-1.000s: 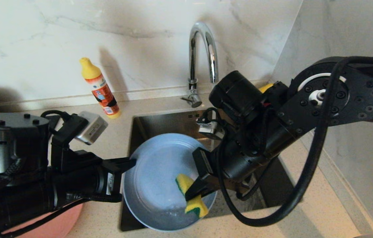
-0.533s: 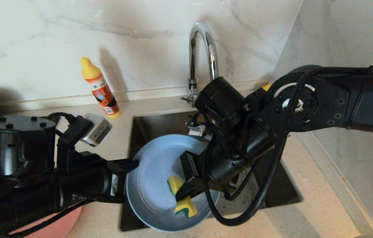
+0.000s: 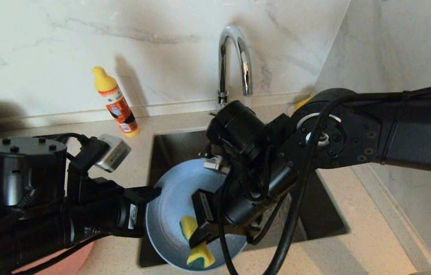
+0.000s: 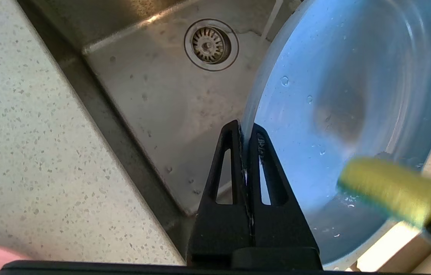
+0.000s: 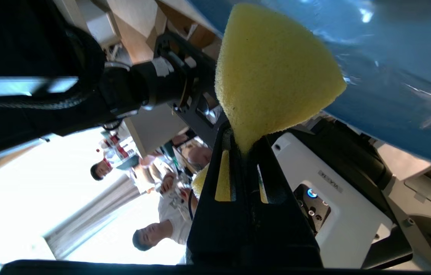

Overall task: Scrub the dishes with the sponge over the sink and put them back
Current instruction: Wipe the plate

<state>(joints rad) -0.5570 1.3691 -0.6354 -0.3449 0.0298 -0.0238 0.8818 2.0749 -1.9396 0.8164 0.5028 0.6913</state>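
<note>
Mid-scrub: left end effector [image 3: 153,192] pinches the blue plate [image 3: 169,214] at its nine o'clock rim over the sink [image 3: 169,147]; right end effector [image 3: 196,238] squeezes the sponge [image 3: 199,256] against it (pink plate [image 3: 62,263] waits unwashed, likely)

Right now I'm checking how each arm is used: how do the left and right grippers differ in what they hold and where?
The left gripper pinches the blue plate by its rim, tilted over the sink; the right gripper squeezes the sponge at its waist. The left reaches in from the plate's edge; the right presses the sponge on the plate's wet face. Both jaws are shut.
</note>
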